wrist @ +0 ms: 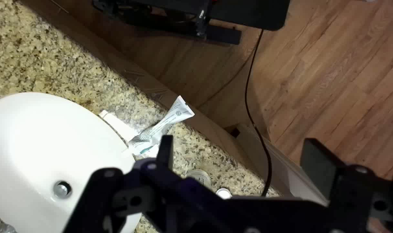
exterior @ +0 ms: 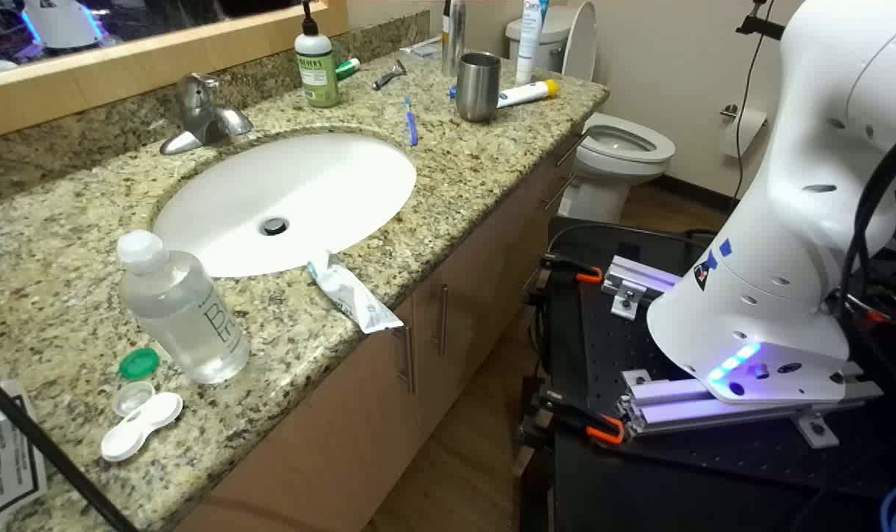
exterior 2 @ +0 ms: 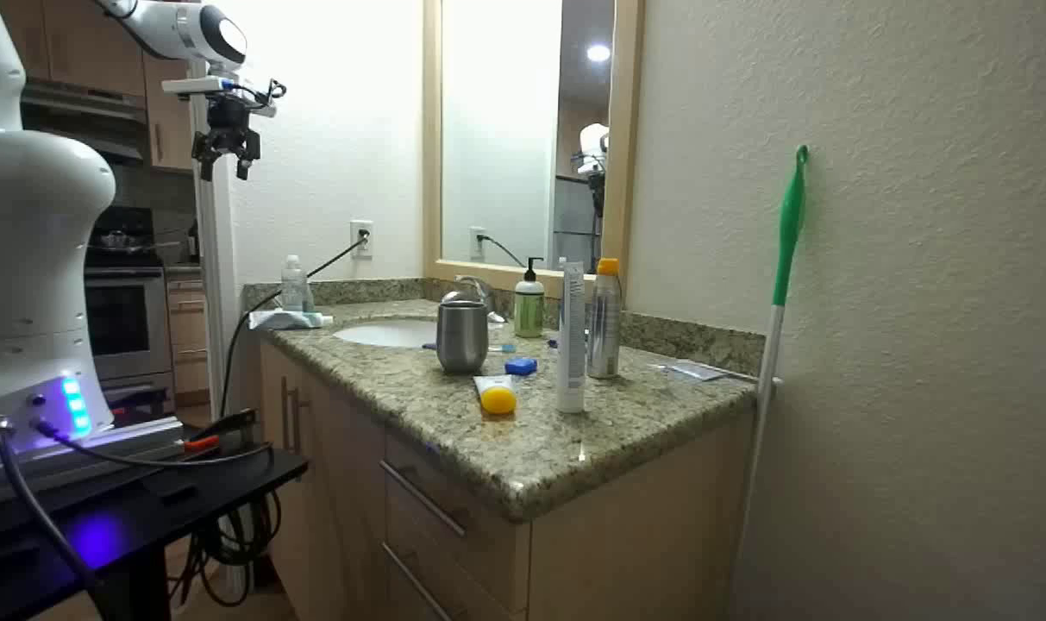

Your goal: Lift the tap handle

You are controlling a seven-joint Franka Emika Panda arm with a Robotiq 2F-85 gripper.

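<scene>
The tap handle [exterior: 196, 87] is a small shiny chrome lever on top of the short silver faucet [exterior: 213, 127], at the back edge of the white oval basin [exterior: 351, 177]. In an exterior view the tap handle [exterior 2: 471, 280] shows in part above a steel tumbler. My gripper [exterior 2: 225, 172] hangs high, pointing down, well apart from the faucet. In the wrist view the gripper [wrist: 236, 142] has its fingers wide apart with nothing between them. A corner of the faucet [wrist: 5, 228] shows at the bottom left there; the tap handle cannot be made out.
On the granite counter stand a clear bottle [exterior: 189, 318], a green soap pump [exterior: 317, 74] and the steel tumbler [exterior: 479, 87]. A toothpaste tube [exterior: 355, 295] lies over the front edge. A tall tube [exterior 2: 571, 336] and spray can [exterior 2: 604, 319] stand at the far end. A mirror [exterior 2: 497, 129] backs the counter.
</scene>
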